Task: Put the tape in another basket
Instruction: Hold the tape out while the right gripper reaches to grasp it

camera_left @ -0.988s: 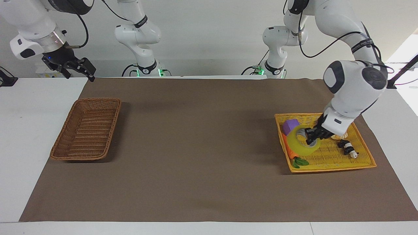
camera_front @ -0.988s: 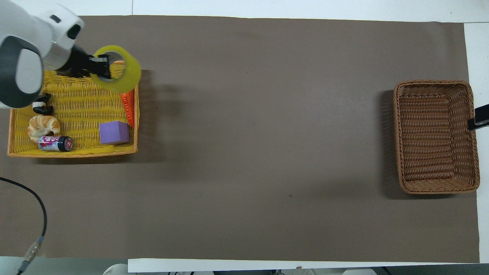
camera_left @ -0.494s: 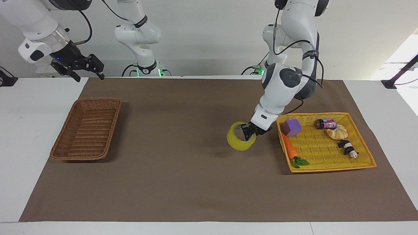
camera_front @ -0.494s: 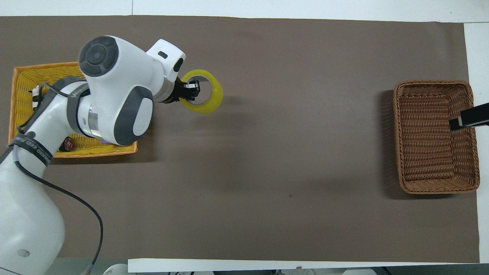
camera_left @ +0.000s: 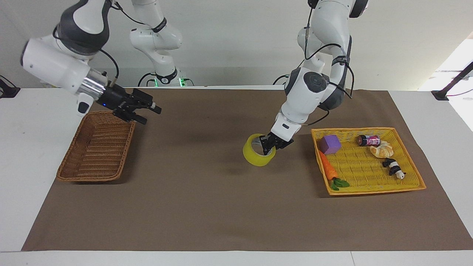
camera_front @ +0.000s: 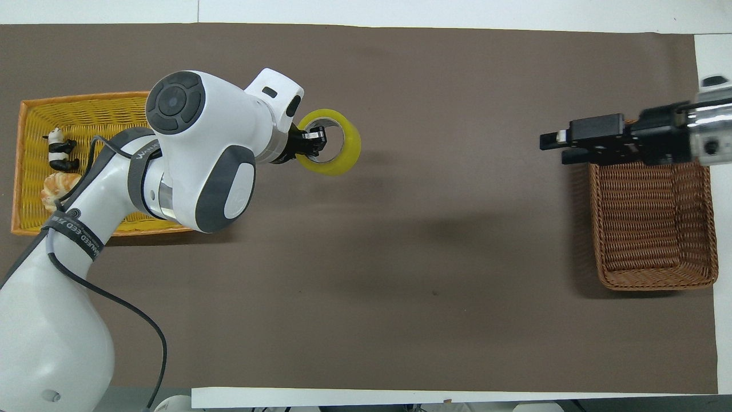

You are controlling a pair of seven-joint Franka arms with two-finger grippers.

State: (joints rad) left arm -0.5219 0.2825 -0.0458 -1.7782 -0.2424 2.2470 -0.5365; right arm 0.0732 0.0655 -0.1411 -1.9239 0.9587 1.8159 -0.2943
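In the facing view, the lower part of the frame shows only the brown paper mat (camera_left: 221, 214) on the white table (camera_left: 22, 147). At the right, a little below the middle of the frame, lies the bright yellow rectangular woven tray (camera_left: 408, 186). It holds an orange toy carrot with green leaves (camera_left: 329, 170), a purple cube (camera_left: 330, 143), a small black-and-white panda figure (camera_left: 394, 168), a croissant (camera_left: 382, 149) and a small dark can with a pink label (camera_left: 368, 140).

Near the centre of the frame the left gripper (camera_left: 271, 145) is closed on the wall of the wide roll of translucent yellow packing tape (camera_left: 257, 157), with one finger inside its ring. The roll hangs tilted over the bare mat, beside the tray and well apart from the basket; its shadow falls on the mat under it.

At the left of the frame sits the brown woven wicker basket (camera_left: 94, 147), rectangular with sloping sides. The right gripper (camera_left: 149, 112) is over its upper corner, and its fingers stand wide apart and hold nothing. In the overhead view this gripper (camera_front: 555, 147) is at the right, over the basket's (camera_front: 652, 229) upper edge.
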